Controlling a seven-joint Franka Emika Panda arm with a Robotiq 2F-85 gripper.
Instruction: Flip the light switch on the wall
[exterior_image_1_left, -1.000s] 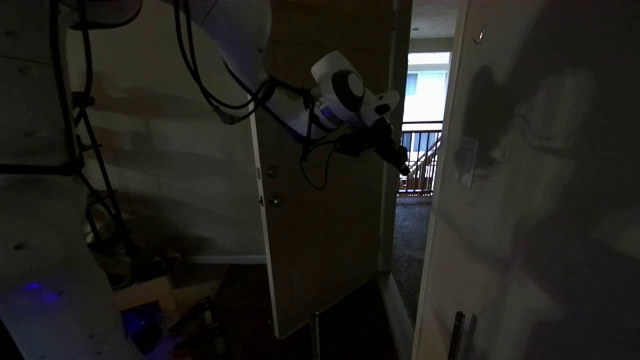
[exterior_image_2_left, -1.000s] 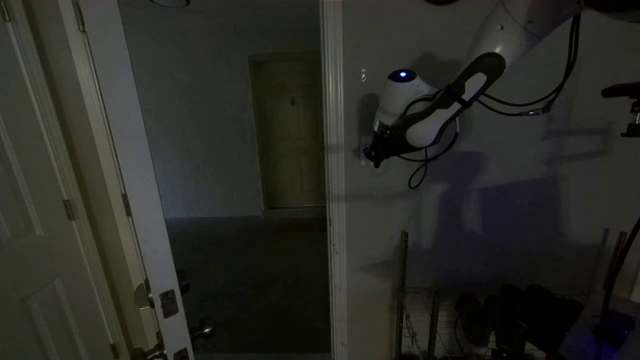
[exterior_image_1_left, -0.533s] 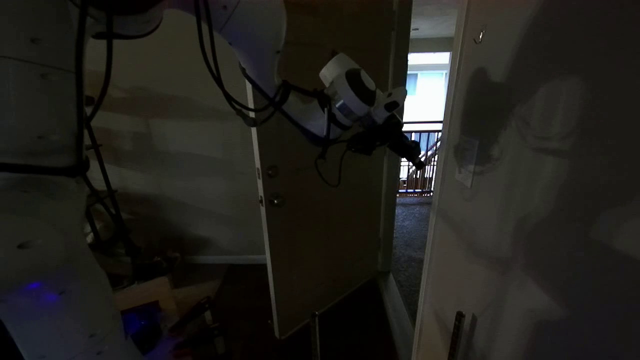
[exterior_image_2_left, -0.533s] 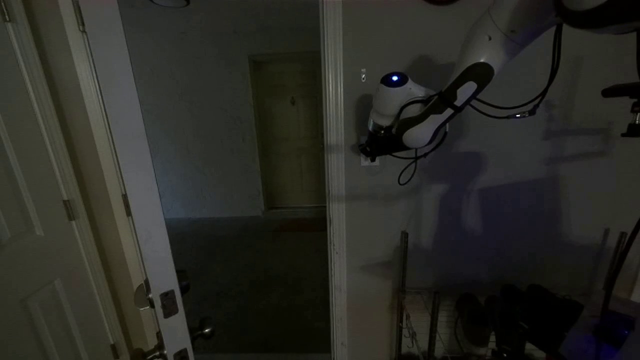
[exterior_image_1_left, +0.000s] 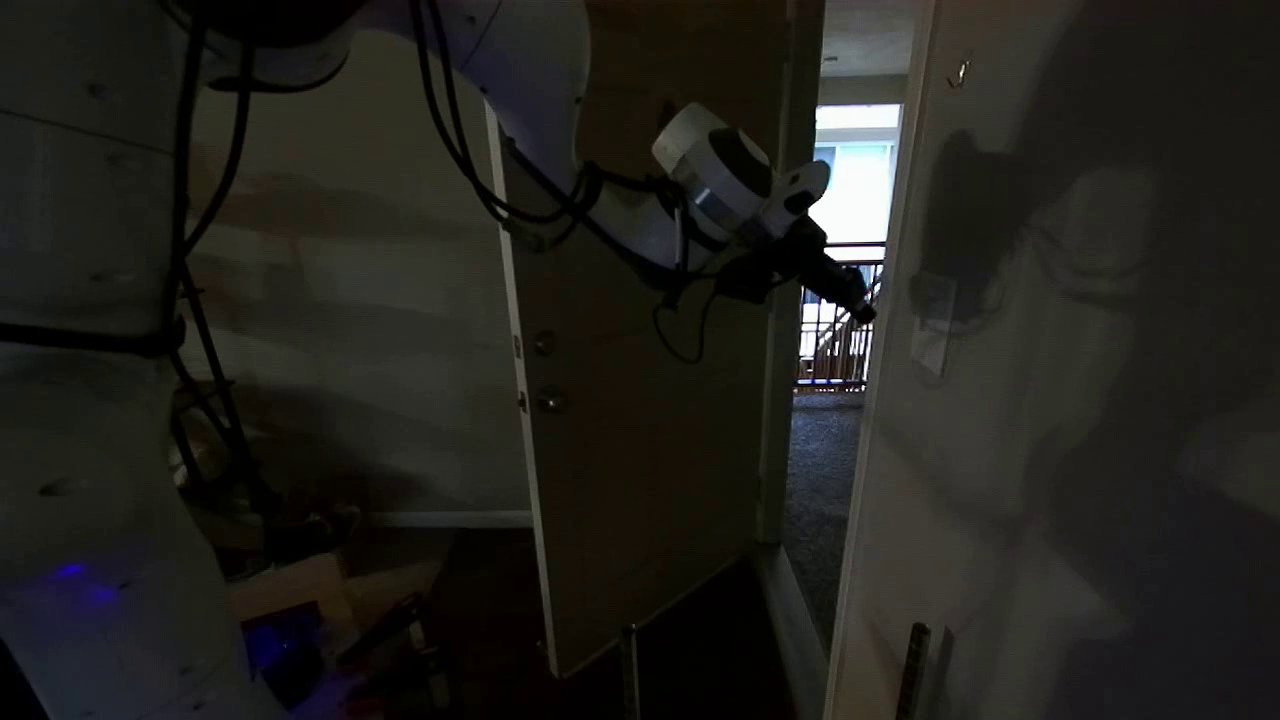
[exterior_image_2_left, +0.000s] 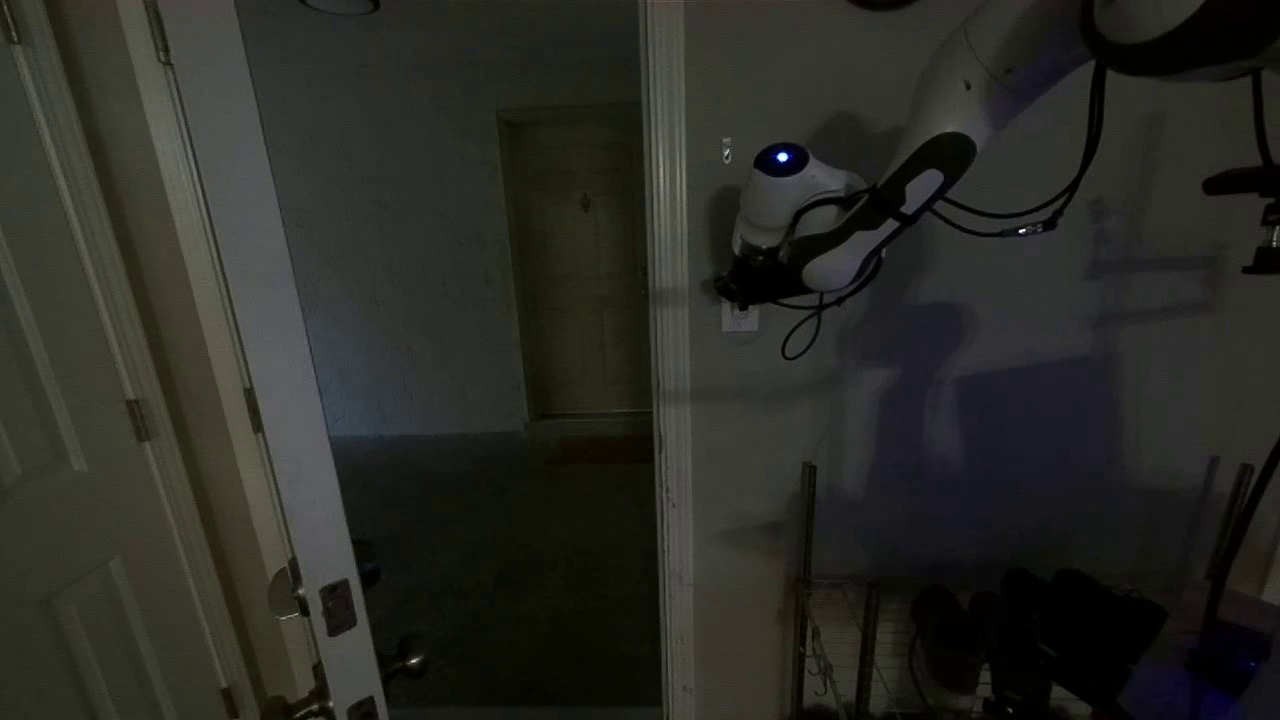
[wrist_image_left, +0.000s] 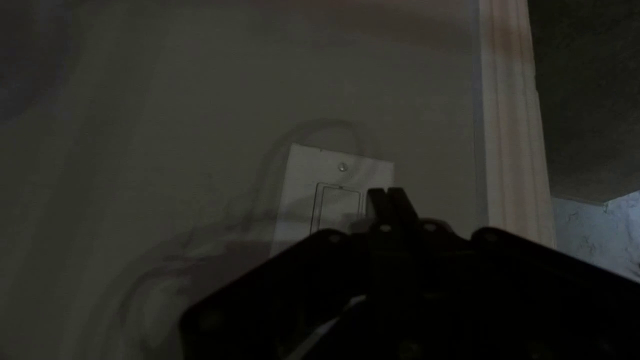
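Gripper, clenched empty, now sits higher, closer to switch; apparently not touching, view dim; flip likely still ahead.

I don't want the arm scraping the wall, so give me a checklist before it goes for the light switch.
1. Jaws shut: ok, by the wrist view.
2. Space between jaws and wall: ok, a gap shows in an exterior view.
3. Whole light switch seen in the wrist view: not ok, jaws hide its lower part.
4. Jaws lined up with the rocker: probably not ok, they appear just right of it in that view.
5. Rocker's on/off position: cannot tell.
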